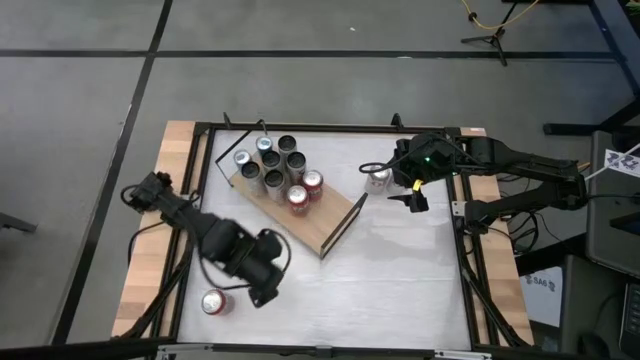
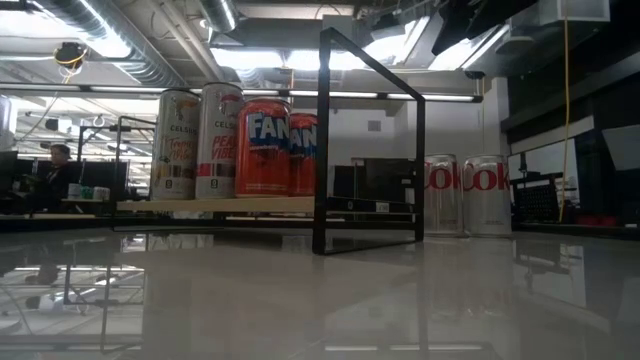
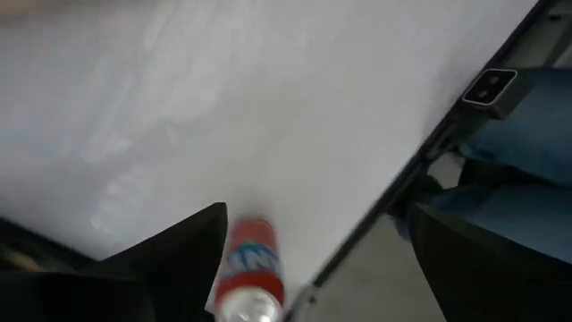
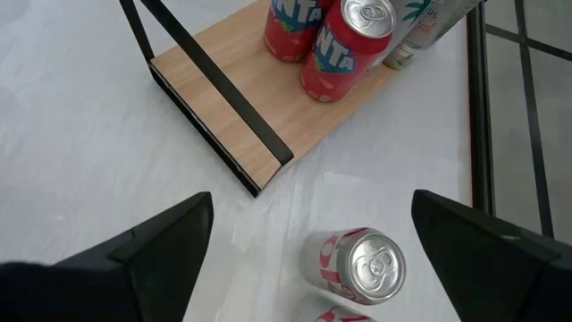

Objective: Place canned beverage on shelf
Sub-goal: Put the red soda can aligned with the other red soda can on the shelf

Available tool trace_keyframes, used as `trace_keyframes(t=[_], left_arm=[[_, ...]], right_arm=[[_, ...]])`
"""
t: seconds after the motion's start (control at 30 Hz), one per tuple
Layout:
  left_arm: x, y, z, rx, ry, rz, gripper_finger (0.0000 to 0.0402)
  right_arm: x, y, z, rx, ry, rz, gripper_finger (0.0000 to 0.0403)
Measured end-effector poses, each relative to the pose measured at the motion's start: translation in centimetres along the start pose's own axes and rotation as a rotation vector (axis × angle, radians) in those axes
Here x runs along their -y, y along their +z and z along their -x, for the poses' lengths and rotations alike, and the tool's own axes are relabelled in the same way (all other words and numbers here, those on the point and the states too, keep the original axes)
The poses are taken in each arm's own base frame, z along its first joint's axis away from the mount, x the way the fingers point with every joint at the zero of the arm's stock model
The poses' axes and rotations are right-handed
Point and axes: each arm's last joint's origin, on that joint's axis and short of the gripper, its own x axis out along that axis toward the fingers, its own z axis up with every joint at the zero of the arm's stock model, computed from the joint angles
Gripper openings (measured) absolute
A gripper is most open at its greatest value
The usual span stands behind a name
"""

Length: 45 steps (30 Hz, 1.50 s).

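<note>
The left arm hides most of the left tool (image 1: 262, 292), open and empty above a red can (image 1: 213, 302) standing on the desk (image 1: 400, 270). The right tool (image 4: 308, 259) gapes empty over a silver can (image 4: 362, 265) beside the shelf (image 1: 325, 222), which holds nine cans.

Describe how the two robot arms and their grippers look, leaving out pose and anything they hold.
Both arms are dark, almost black, built from jointed segments. The left arm has a bulky rounded wrist with thin black cables looping beside it. The right arm carries a small green light near its wrist and thin black cables too. Each gripper, left gripper and right gripper, has two flat, dark, wedge-shaped fingers.
</note>
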Motion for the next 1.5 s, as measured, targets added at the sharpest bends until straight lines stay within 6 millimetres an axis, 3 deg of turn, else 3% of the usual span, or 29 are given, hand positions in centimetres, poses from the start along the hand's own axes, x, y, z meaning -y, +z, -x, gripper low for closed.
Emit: trace_keyframes(t=[0.4, 0.77, 1.07, 1.5], left_arm=[[1.2, -4.9, -0.8, -0.067, 0.037, 0.321, 0.0338], [1.1, -8.8, -3.0, -0.151, 0.174, 0.638, 0.0338], [1.1, -12.0, -4.9, -0.118, 0.224, 0.795, 0.0338], [0.2, -12.8, -8.2, -0.065, 0.291, 0.785, 0.0338]], right_arm=[[0.0, 0.0, 0.0, 0.0, 0.0, 0.0, 0.0379], [0.0, 0.0, 0.0, 0.0, 0.0, 0.0, 0.0379], [0.0, 0.0, 0.0, 0.0, 0.0, 0.0, 0.0379], [0.0, 0.0, 0.0, 0.0, 0.0, 0.0, 0.0379]])
